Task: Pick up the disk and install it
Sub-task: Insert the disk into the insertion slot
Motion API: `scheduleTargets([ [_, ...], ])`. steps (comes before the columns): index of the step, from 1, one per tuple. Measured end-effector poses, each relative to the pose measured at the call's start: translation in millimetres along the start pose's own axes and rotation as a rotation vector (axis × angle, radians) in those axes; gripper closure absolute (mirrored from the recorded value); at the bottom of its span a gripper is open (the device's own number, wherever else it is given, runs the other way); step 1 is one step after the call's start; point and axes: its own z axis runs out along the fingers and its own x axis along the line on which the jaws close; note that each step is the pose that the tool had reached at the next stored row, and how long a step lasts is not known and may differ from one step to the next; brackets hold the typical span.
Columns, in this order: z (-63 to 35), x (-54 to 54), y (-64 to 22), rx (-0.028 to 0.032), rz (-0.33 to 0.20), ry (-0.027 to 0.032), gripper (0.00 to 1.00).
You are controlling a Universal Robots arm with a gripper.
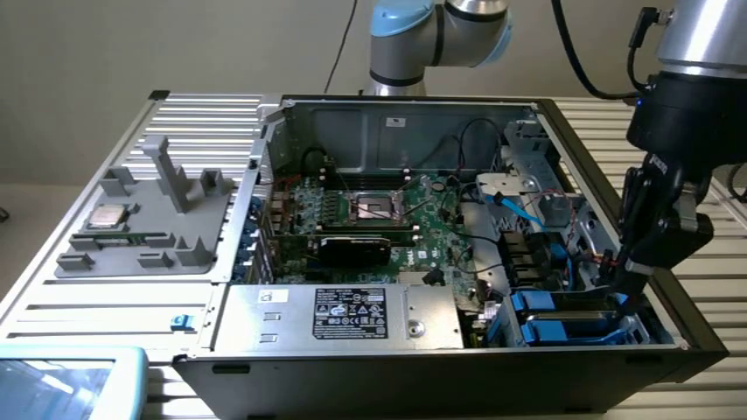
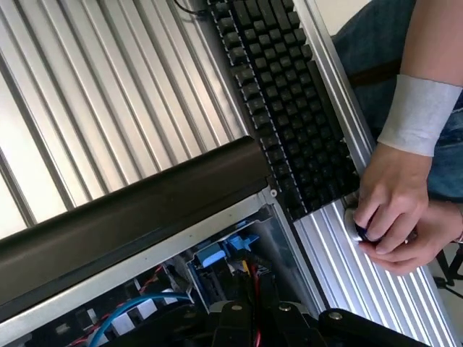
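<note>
The disk (image 1: 562,317) lies flat in the drive bay at the front corner of the open computer case (image 1: 397,118), on the exterior view's right; its bright blue rails show, its label does not. My gripper (image 1: 627,293) reaches down into that corner, fingers shut and close together, tips at the blue end tab on the disk's right end. Whether they pinch the tab or only press on it, I cannot tell. In the wrist view the dark gripper (image 2: 249,307) sits just behind a blue tab (image 2: 217,254) inside the case's black edge (image 2: 130,217).
A large silver box with a black label (image 1: 338,315) sits beside the bay, the motherboard (image 1: 373,210) behind it. A grey fixture tray (image 1: 140,236) holds a small square chip (image 1: 108,216). Outside the case lie a black keyboard (image 2: 289,94) and a person's hand (image 2: 391,210) on a knob.
</note>
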Motion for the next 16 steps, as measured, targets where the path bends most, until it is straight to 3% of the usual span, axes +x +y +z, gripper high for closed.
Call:
scheduleTargets([
  [3, -1.3, 3.2, -1.6, -0.0162, 0.002, -0.035, 0.85],
  [7, -2.7, 6.8, -3.3, -0.0466, 0.005, -0.1, 0.85],
  [8, -3.0, 7.4, -3.6, -0.052, 0.005, -0.1115, 0.85],
  [9, -3.0, 7.4, -3.6, -0.0533, 0.005, -0.1142, 0.85],
  [13, -2.8, 7.6, -3.7, -0.0537, 0.005, -0.1152, 0.85],
  [16, -1.6, 9.1, -4.3, -0.0559, 0.007, -0.1221, 0.85],
])
